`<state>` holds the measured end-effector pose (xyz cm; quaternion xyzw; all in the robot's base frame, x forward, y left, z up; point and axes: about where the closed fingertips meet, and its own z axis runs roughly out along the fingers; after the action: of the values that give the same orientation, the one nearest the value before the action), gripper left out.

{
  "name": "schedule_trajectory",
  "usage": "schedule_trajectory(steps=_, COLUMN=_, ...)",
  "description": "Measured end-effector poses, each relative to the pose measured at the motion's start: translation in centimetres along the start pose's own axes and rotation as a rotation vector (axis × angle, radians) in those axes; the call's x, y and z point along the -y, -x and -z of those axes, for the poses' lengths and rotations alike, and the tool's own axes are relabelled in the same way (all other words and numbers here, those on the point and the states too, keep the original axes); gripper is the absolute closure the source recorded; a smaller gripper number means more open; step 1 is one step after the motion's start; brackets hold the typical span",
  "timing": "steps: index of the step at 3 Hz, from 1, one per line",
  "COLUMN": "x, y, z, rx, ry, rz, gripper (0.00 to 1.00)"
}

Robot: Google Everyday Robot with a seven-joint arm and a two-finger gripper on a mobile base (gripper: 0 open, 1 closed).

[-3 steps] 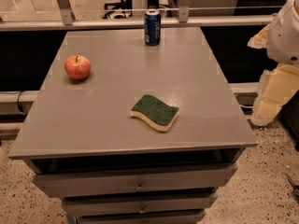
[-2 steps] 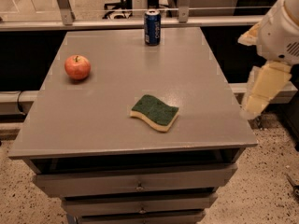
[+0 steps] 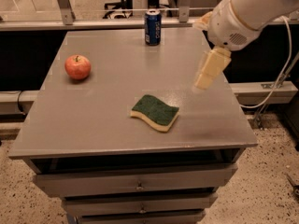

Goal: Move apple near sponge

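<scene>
Camera view, contents listed by size.

One grey table [image 3: 93,125], flat-topped, seen from the front and slightly above. Three drawers [image 3: 135,183] are stacked under the top, each with a small knob at its centre. Speckled floor [image 3: 271,181] lies around the base.

One robot arm [image 3: 257,8], white, enters from the upper right corner and reaches over the table's right rear part. One white cable [image 3: 275,85] hangs from it down the right side, off the table.

One gripper [image 3: 208,73], cream-coloured, hangs downward from the arm's end above the right side of the tabletop. It sits up and to the right of the sponge, apart from it and well apart from the apple. Whether it is open or closed cannot be told; it touches none of the three items on the table.

One sponge [image 3: 155,112], dark green on top with a pale yellow body and wavy edges, lies flat near the middle of the table, slightly toward the front and right.

One blue can [image 3: 153,27] stands upright at the rear edge, near the centre.

One apple [image 3: 77,66], red with yellowish patches and a short stem pointing up, rests on the left side of the table, well apart from the sponge and the can.
</scene>
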<state>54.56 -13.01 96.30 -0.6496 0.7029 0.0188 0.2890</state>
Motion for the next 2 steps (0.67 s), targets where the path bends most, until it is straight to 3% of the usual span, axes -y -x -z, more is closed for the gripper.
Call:
schedule_trajectory(steps=1, x=3.09, y=3.52, z=-3.89, rx=0.127, ry=-0.015, rz=0.025, gripper=0.0)
schedule_trajectory(steps=2, x=3.09, y=3.52, z=-3.9, rx=0.127, ry=-0.015, rz=0.025, gripper=0.0)
